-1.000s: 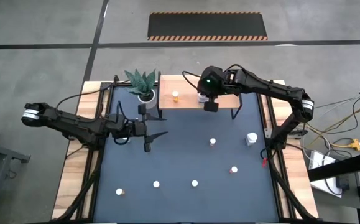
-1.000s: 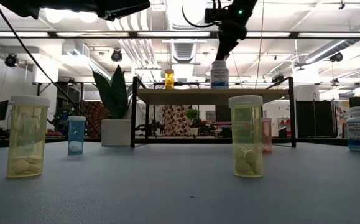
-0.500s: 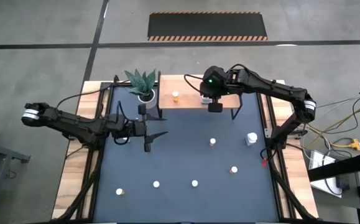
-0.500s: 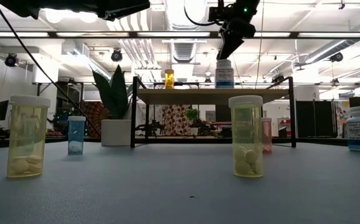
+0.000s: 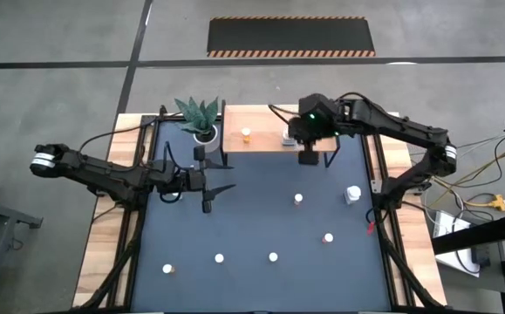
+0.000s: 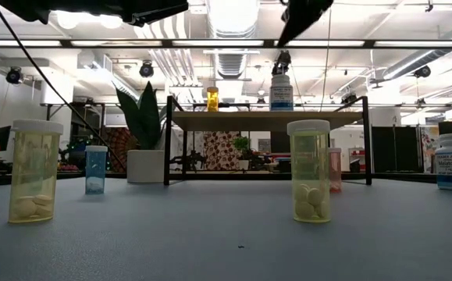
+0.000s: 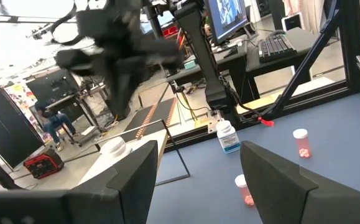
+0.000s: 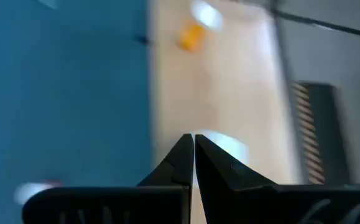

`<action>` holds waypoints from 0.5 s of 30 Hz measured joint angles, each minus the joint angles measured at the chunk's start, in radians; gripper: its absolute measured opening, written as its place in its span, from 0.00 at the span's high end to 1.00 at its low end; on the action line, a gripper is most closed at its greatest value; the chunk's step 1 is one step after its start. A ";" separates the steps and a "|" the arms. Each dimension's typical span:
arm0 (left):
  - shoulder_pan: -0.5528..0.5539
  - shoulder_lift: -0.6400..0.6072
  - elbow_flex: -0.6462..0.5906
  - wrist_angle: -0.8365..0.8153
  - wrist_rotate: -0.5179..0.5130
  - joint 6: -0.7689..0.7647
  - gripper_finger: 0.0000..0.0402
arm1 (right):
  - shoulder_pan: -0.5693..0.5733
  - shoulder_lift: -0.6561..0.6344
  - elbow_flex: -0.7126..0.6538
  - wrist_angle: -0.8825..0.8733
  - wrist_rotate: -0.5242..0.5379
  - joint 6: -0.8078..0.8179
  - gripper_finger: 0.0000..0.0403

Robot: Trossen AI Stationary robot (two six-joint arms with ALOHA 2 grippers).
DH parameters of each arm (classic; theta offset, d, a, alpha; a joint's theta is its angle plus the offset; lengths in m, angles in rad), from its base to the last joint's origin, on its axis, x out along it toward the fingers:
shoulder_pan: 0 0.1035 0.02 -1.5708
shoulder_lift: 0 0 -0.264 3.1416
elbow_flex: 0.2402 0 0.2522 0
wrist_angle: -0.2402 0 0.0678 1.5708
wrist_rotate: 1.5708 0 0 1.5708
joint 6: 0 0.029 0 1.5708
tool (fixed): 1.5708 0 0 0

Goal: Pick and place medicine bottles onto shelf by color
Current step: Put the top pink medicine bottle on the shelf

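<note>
The shelf (image 5: 265, 122) stands at the table's far edge on thin black legs. An orange medicine bottle (image 5: 246, 134) and a white one (image 5: 287, 137) stand upright on its board (image 6: 265, 121). My right gripper (image 5: 307, 157) hangs shut above the shelf's near edge, just right of the white bottle (image 6: 282, 92) and touching nothing. At the table's left, my left gripper (image 5: 213, 194) is held level and open, with nothing between its fingers (image 7: 136, 180). Several more bottles stand on their bases on the blue tabletop, among them one pink-red (image 5: 298, 199) and one larger and white (image 5: 353, 194).
A potted plant (image 5: 201, 118) stands left of the shelf. Small bottles stand along the near side (image 5: 168, 269) (image 5: 219, 259) (image 5: 273, 257), and another is at the right (image 5: 328, 237). The low view shows yellow bottles (image 6: 32, 172) (image 6: 309, 172) close by. Bare tabletop lies in the middle.
My right gripper, still shut, has risen from just over the white bottle and drawn toward the table's right and near edges. The white bottle has shifted a little toward the right on the shelf and stands upright.
</note>
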 joint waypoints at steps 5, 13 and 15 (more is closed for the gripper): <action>0.000 0.000 0.000 -0.001 0.000 -0.001 0.47 | 0.123 -0.046 -0.070 0.011 -0.084 0.134 0.98; 0.000 0.000 0.000 -0.002 0.000 -0.001 0.47 | 0.328 -0.088 -0.300 0.146 -0.086 0.344 0.98; -0.001 0.000 0.000 -0.002 0.000 -0.001 0.47 | 0.368 -0.098 -0.375 0.194 -0.081 0.388 0.98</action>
